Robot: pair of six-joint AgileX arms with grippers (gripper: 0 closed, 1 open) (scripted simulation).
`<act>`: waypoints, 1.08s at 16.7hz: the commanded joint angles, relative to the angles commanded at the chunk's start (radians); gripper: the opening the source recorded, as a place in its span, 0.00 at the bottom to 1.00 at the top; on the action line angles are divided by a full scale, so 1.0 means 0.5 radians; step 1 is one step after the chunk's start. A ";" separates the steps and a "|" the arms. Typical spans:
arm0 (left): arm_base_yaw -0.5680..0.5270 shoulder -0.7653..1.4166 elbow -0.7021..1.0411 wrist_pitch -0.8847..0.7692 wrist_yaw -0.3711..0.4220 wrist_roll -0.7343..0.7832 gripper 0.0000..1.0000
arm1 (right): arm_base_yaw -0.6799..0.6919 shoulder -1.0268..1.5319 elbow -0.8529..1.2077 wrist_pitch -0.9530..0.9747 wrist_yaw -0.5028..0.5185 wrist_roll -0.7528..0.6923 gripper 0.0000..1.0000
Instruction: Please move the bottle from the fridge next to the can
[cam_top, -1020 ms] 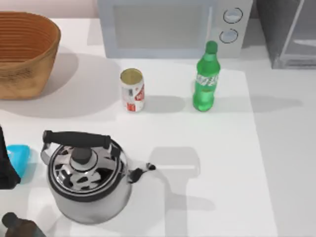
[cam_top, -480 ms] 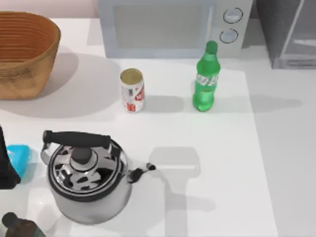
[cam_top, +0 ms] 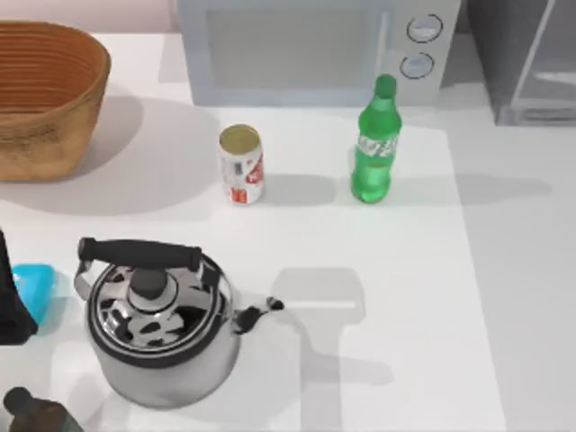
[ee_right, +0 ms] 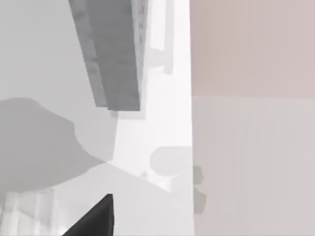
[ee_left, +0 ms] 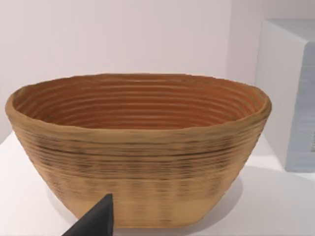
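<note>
bottle [cam_top: 373,153]: translucent green, white-green label | can [cam_top: 241,165]: white-red, gold top | basket [cam_top: 45,94]: tan ribbed | kettle [cam_top: 162,328]: chrome, black handle | desk [cam_top: 405,315]: white

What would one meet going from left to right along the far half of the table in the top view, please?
Basket → can → bottle → fridge. The microwave spans behind can and bottle, so I leave it out.
</note>
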 joint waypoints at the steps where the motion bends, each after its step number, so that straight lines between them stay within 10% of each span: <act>1: 0.000 0.000 0.000 0.000 0.000 0.000 1.00 | 0.060 0.003 0.000 0.077 0.012 0.084 1.00; 13: 0.000 0.000 0.000 0.000 0.000 0.000 1.00 | 1.273 0.040 -0.034 1.764 0.304 2.174 1.00; 18: 0.000 0.000 0.000 0.000 0.000 0.000 1.00 | 1.629 0.040 -0.054 2.195 0.397 2.627 1.00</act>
